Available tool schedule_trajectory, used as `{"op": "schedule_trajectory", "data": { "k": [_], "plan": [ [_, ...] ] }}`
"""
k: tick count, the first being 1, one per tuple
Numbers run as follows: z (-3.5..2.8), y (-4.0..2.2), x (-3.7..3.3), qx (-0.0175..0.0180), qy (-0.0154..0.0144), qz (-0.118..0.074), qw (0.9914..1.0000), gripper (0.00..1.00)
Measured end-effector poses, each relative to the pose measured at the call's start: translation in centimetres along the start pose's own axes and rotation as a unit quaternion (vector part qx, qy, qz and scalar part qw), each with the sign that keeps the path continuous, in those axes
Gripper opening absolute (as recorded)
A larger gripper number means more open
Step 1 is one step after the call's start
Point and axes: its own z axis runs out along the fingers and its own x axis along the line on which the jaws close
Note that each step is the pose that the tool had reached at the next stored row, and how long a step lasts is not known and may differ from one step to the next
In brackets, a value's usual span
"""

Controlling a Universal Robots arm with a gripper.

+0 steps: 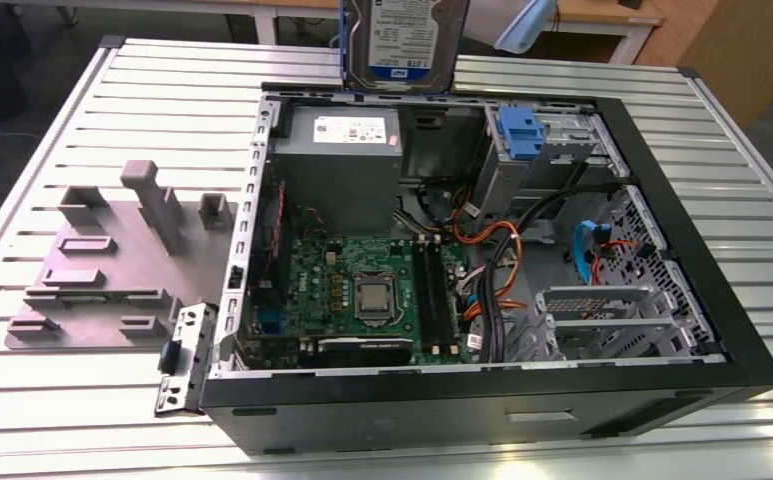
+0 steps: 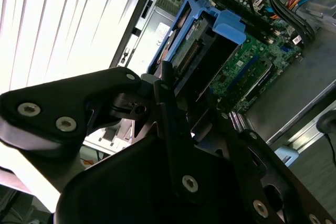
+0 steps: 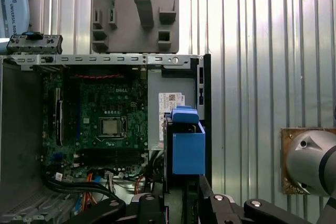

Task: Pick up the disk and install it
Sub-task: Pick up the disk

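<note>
closest to the wrist, in the second wrist view: black fingers (image 2: 169, 103) closed on the disk (image 2: 202, 51), clamping its grey metal body, blue side rails reaching away from the linkage. same grip in the first wrist view, a blue rail end standing out just past the black links.

in the exterior view, held up in the air: disk (image 1: 404, 40) upright, white-and-blue label facing the camera, clear of the worktop (image 1: 93, 420), hanging over the power-supply end of the machine.

next below: open computer case (image 1: 493, 395), black-walled, lying on its side with the inside laid bare. just under the disk, the grey power supply box (image 1: 339, 160) with a white sticker. beside that, toward the exterior view's right, a drive bay (image 1: 566, 130) with a bare blue latch (image 1: 520, 135). further along the floor of the case, green motherboard (image 1: 359, 290), then a tangle of orange and black cables (image 1: 493, 245) running toward the metal cage (image 1: 600, 320) on the exterior view's right.

outside the case, on the exterior view's left: grey fixture plate (image 1: 106, 270) with upright pegs and blocks, lying flat, and a small metal bracket (image 1: 183, 355) just beside the case wall.

beneath all of it: the ribbed metal worktop, pale and striped with grooves.
</note>
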Motion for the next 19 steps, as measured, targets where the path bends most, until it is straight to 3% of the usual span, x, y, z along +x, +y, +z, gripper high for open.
{"op": "schedule_trajectory", "data": {
  "k": [19],
  "plan": [
    [0.0,-0.01,0.57,0.0,0.0,0.0,1.0,0.35]
  ]
}}
